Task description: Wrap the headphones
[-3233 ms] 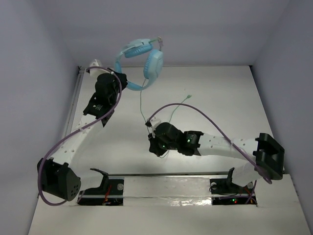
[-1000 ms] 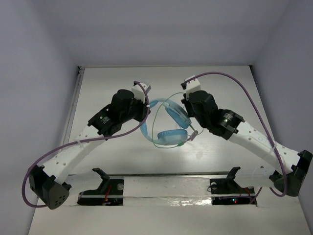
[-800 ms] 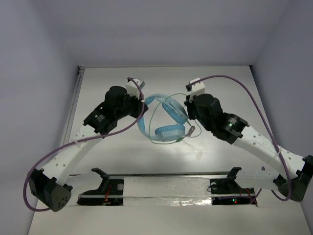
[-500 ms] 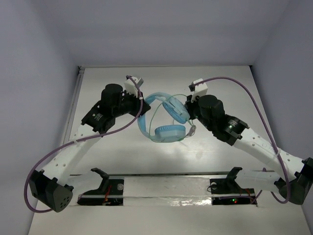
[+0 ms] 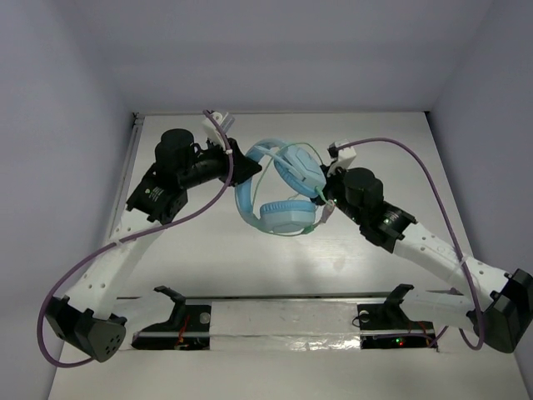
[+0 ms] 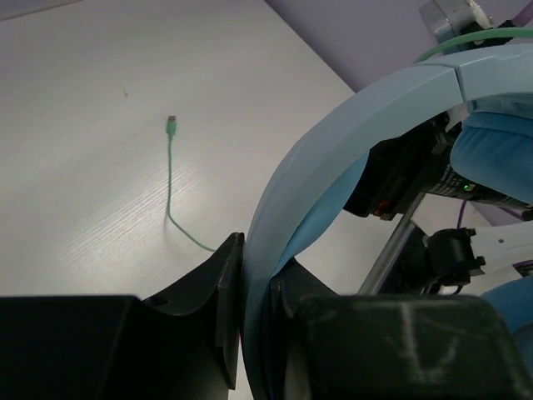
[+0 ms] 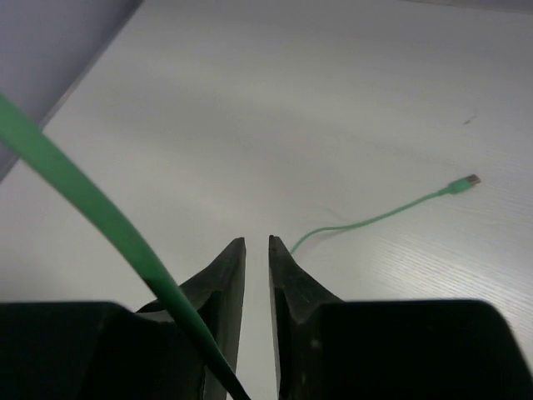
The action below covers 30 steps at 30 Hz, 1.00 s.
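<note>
The light blue headphones (image 5: 283, 218) hang above the middle of the table, one earcup low and one (image 5: 298, 171) higher. My left gripper (image 5: 247, 171) is shut on the curved headband (image 6: 358, 125), which runs between the jaws in the left wrist view (image 6: 254, 250). The thin green cable (image 5: 291, 234) loops around the earcups. My right gripper (image 5: 323, 198) sits just right of the earcups, jaws almost closed (image 7: 256, 243), close to the cable (image 7: 75, 192). The cable's free end with its plug (image 7: 470, 179) lies on the table.
Thick purple robot cables (image 5: 400, 150) arch over both arms. A metal rail (image 5: 283, 302) runs along the near edge, between two black mounts. A rail (image 5: 125, 187) lines the table's left side. Grey walls close in at the back and sides.
The headphones came from the back to the middle, now with the cable looped round them. In the last second my left gripper swung back and left and tilted them up. My right gripper stayed beside the earcups.
</note>
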### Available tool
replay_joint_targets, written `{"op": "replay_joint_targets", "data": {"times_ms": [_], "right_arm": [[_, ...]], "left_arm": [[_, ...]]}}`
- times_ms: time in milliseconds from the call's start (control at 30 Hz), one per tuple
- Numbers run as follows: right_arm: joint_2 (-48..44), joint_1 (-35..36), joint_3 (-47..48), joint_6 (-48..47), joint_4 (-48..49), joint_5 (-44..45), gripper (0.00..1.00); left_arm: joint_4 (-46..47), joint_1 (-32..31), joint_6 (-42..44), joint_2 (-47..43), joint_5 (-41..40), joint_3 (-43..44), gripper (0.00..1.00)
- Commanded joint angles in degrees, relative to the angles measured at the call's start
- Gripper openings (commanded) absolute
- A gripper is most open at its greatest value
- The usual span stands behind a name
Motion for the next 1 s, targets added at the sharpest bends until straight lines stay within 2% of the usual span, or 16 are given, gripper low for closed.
{"op": "replay_joint_targets", "data": {"times_ms": [0, 67, 267, 367, 467, 600, 967], "right_arm": [[0.0, -0.3, -0.6, 2.1, 9.0, -4.2, 0.26], [0.7, -0.3, -2.1, 3.0, 12.3, -5.4, 0.31], [4.2, -0.3, -6.3, 3.8, 23.5, -8.7, 0.34], [7.6, -0.3, -6.9, 4.1, 25.8, -8.8, 0.34], [9.5, -0.3, -9.4, 5.3, 32.0, -11.0, 0.38], [11.9, -0.3, -10.9, 6.6, 35.9, -13.9, 0.42], [18.9, -0.3, -12.9, 9.2, 47.5, -19.8, 0.51]], "left_arm": [[6.7, 0.5, -5.0, -1.4, 5.3, 2.7, 0.00], [7.5, 0.5, -6.7, -1.3, 6.0, 3.0, 0.00], [7.4, 0.5, -10.4, -0.6, 6.3, 5.8, 0.00], [6.8, 1.1, -12.8, 0.0, 6.3, 7.1, 0.00], [7.7, 2.1, -15.2, 0.3, 6.5, 7.3, 0.00], [13.9, 3.3, -20.7, -0.4, 6.7, 5.8, 0.00], [21.9, 4.3, -28.2, -0.1, 6.9, 4.5, 0.00]]}}
